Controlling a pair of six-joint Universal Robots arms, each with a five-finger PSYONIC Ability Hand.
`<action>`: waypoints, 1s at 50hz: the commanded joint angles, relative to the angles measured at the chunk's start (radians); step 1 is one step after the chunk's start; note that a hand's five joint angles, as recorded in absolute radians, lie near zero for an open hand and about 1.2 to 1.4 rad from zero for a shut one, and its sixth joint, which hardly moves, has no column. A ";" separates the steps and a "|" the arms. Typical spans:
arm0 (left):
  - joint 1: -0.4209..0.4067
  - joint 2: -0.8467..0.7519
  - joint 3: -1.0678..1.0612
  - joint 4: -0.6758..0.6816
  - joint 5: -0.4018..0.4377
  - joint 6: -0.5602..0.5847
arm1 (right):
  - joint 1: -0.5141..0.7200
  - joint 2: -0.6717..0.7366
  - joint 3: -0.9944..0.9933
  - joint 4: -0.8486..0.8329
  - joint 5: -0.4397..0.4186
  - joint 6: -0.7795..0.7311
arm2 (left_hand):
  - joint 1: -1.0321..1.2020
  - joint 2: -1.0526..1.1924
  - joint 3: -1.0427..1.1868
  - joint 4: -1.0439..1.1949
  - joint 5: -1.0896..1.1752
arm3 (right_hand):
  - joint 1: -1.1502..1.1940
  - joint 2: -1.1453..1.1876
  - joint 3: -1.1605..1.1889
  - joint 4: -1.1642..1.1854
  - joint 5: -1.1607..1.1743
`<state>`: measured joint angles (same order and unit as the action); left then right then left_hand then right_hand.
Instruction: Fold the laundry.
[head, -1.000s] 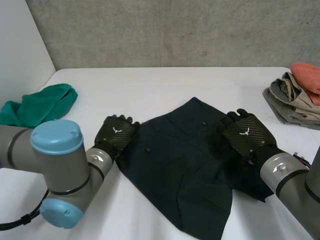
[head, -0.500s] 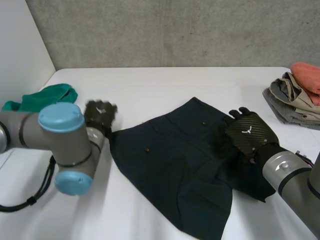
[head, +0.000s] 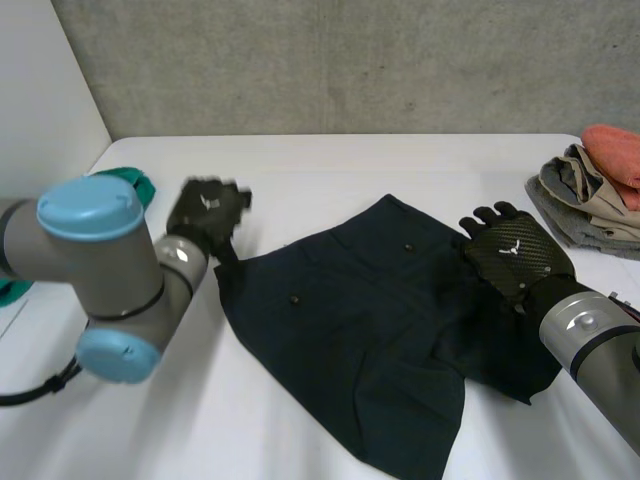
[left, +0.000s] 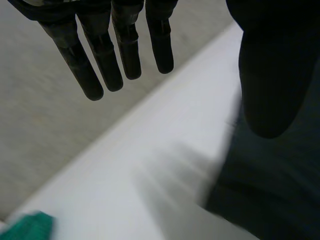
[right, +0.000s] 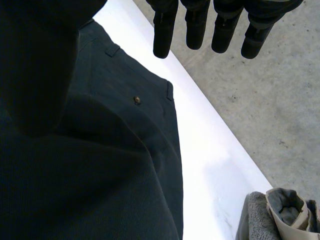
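Note:
Dark navy shorts (head: 370, 320) lie spread flat on the white table (head: 330, 170), with small buttons showing on the fabric. My left hand (head: 207, 212) hovers just beyond the shorts' left corner, fingers (left: 125, 45) straight and spread, holding nothing. In its wrist view the shorts' edge (left: 270, 195) lies below the thumb. My right hand (head: 515, 258) hangs over the right side of the shorts, fingers (right: 195, 25) straight and empty. Under its palm are the shorts (right: 110, 150) with a button and the far hem.
A green cloth (head: 140, 182) lies at the table's left, partly hidden behind my left arm, and shows again (left: 30, 225) in the left wrist view. A pile of beige, grey and orange clothes (head: 590, 190) sits at the far right edge (right: 280, 210). A concrete wall stands behind the table.
My left hand left the shorts' left edge and lifted away a little to the left. The right hand rose slightly and shifted right.

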<state>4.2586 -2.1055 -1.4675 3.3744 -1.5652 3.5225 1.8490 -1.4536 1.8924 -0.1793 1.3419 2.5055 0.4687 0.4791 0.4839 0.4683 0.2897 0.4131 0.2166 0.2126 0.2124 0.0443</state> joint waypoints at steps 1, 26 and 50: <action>0.059 -0.011 -0.068 -0.018 0.059 0.000 | 0.003 0.009 0.004 0.000 -0.001 -0.001 | 0.053 0.043 0.038 0.053 0.058 | -0.239 -0.042 -0.038 -0.038 -0.044; 0.084 -0.172 0.042 -0.029 0.129 -0.008 | 0.001 0.015 0.013 -0.009 0.000 -0.002 | 0.926 0.916 0.911 0.927 0.931 | -0.239 -0.042 -0.038 -0.038 -0.044; 0.057 -0.018 0.401 0.082 -0.012 -0.082 | -0.047 -0.044 -0.085 -0.003 0.039 0.016 | 0.928 0.917 0.912 0.928 0.932 | -0.239 -0.042 -0.038 -0.038 -0.044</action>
<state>4.4147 -2.1668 -1.1196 3.4177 -1.6321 3.4934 1.8306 -1.4881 1.8227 -0.1817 1.3638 2.5152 1.1410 1.1676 1.1882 1.1955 0.9376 0.4131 0.2166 0.2126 0.2124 0.0443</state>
